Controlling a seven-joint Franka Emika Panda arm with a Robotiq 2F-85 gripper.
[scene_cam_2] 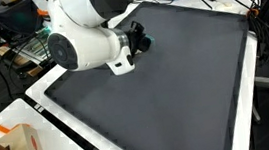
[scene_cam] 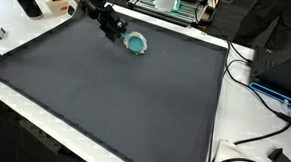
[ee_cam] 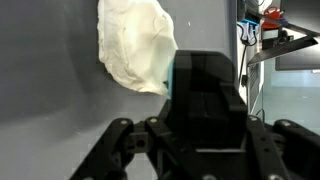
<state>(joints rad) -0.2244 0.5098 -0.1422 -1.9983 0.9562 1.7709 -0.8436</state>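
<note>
**Gripper holding a small round object near the far edge of the dark mat**

The gripper (scene_cam: 116, 31) sits low over the dark grey mat (scene_cam: 115, 94) that covers most of the white desk (scene_cam: 220, 115), near the mat's far edge in an exterior view. At its tip is a small round teal object (scene_cam: 135, 43), over a separate pale, dough-like piece in that view. The fingers hold the round object.

In the wrist view the dough-like piece (ee_cam: 135, 45) appears as a pale, cream-coloured, lumpy shape lying on the grey mat, at the upper middle of the picture. The black gripper body (ee_cam: 205, 95) fills the lower centre and covers the piece's right edge. The linkages spread out at the bottom of the picture, but the fingertips are hidden, so I cannot tell whether the jaws stand apart or together as they clasp the round object.

In an exterior view, the large white arm (scene_cam_2: 85, 35) blocks the upper left of the scene; the black gripper (scene_cam_2: 136, 37) shows past it, over the mat (scene_cam_2: 166, 92), and a bit of the round object's teal shows just past the gripper.

Around the desk, black cables (scene_cam: 259, 117) trail off one side, and a cardboard box (scene_cam_2: 22, 149) stands at a corner beyond the mat.
</note>
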